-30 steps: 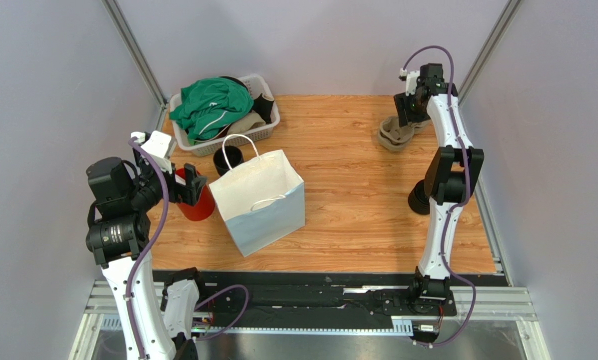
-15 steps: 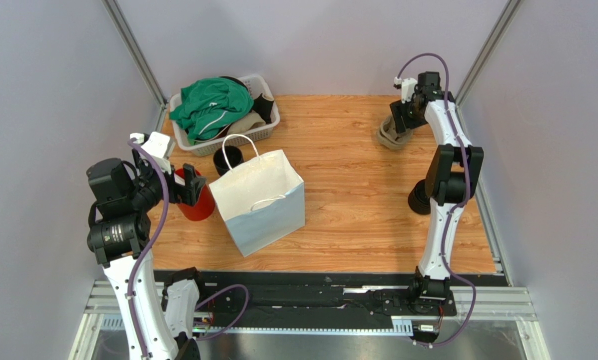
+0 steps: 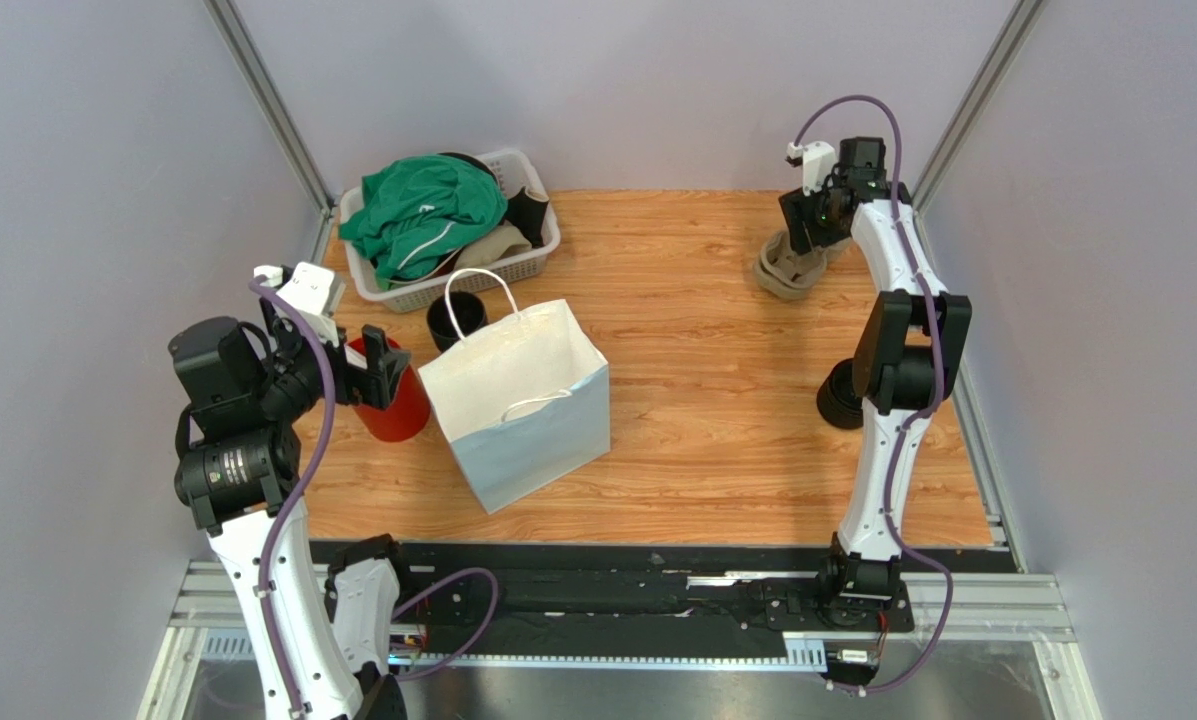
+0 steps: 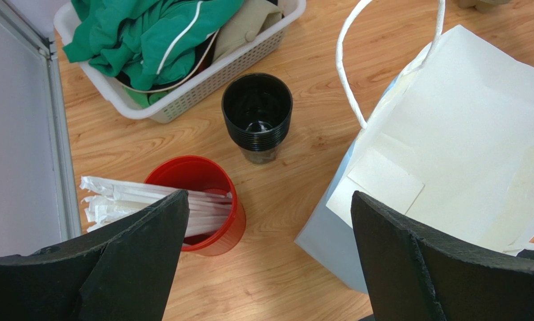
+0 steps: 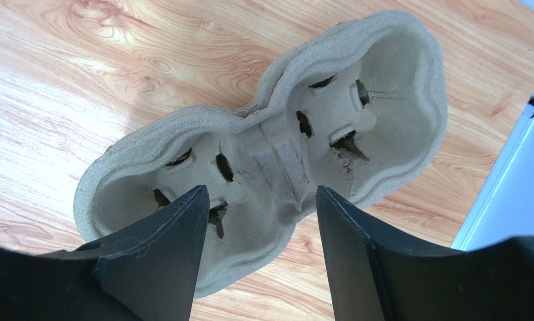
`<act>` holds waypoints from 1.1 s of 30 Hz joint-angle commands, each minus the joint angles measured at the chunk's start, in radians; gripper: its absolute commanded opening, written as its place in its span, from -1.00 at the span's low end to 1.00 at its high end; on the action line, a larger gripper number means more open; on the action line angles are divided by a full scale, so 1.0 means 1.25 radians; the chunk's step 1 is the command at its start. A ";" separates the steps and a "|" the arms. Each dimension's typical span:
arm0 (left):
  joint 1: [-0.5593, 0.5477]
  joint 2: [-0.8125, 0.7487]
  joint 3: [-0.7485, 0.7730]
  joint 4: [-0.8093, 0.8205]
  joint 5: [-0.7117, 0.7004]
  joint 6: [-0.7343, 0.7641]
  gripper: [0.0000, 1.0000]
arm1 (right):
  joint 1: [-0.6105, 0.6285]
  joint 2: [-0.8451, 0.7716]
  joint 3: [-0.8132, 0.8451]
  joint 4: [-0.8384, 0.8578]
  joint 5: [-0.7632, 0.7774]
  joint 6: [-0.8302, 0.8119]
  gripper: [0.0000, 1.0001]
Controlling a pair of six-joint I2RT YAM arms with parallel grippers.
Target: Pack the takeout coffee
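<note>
No lidded black coffee cup shows in any view. A black open-topped cup (image 4: 257, 114), seemingly several nested, stands without a lid between the basket and the white paper bag (image 3: 517, 398); it also shows in the top view (image 3: 456, 317). My left gripper (image 3: 376, 368) is open and empty, hovering over the gap between the red cup (image 4: 222, 231) of white straws and the bag (image 4: 464, 134). My right gripper (image 3: 804, 225) is open and empty just above a grey pulp cup carrier (image 5: 269, 120) at the far right (image 3: 789, 270).
A white basket (image 3: 529, 248) of green and tan clothes stands at the back left. A short black round piece (image 3: 837, 398) sits beside the right arm's lower link. The bag stands upright with its mouth open. Grey walls close in both sides.
My right gripper has shifted slightly over the cup carrier, staying open. My left gripper has barely moved.
</note>
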 commanded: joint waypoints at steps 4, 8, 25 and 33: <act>0.012 0.000 -0.003 0.029 0.022 -0.015 0.98 | -0.001 0.011 0.080 0.040 0.002 -0.036 0.28; 0.015 0.000 -0.003 0.029 0.025 -0.016 0.98 | -0.001 0.037 0.091 0.040 -0.005 -0.045 0.27; 0.022 0.005 -0.008 0.037 0.029 -0.020 0.98 | -0.022 0.052 0.046 0.019 -0.055 -0.068 0.26; 0.027 0.003 -0.010 0.038 0.032 -0.025 0.98 | -0.027 0.067 0.039 0.012 -0.074 -0.075 0.25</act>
